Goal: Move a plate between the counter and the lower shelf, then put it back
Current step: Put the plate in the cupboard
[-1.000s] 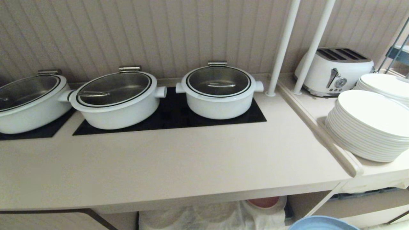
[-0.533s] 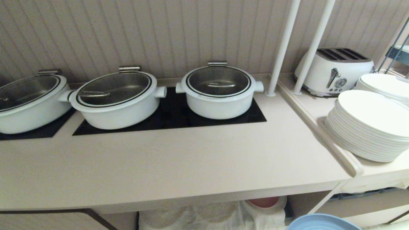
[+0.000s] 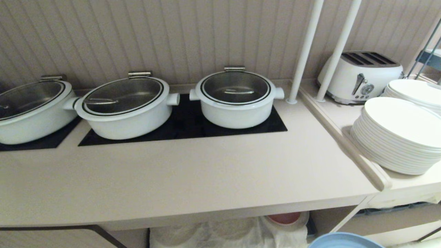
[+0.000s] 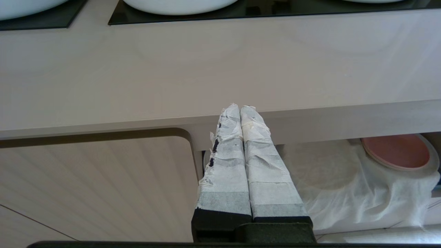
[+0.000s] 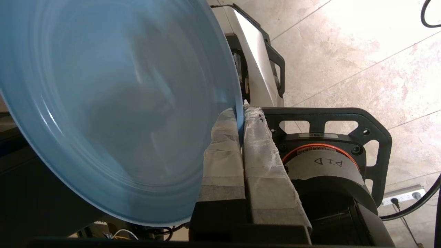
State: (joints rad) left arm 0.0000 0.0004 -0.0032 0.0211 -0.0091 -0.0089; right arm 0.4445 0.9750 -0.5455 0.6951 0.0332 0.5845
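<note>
Even, soft indoor light; faint shadows beneath the pots (image 3: 236, 100). The plate (image 5: 113, 103) appears blurred at close range. Floor (image 5: 361, 51) brightly overexposed.

Both hands have black bodies and long fingers (image 4: 237, 165) wrapped in wrinkled white tape; an orange ring (image 5: 320, 148) circles a black joint.

Partly seen, cut off or covered

Plate (image 3: 345, 241) cut by the head view's bottom edge, only its far rim showing; in the right wrist view cropped at top and side, hiding whatever lies behind it. Leftmost pot (image 3: 31, 110) clipped at the left edge. Rear plate stack (image 3: 415, 91) clipped at the right edge. Pink plate (image 3: 285, 218) half tucked under the counter (image 3: 193, 172), only a slice visible. Cloth (image 4: 348, 186) covering round shapes, too veiled to identify. Lower shelf (image 3: 344, 215) mostly hidden behind the counter's front edge. Arms outside the head view.
</note>
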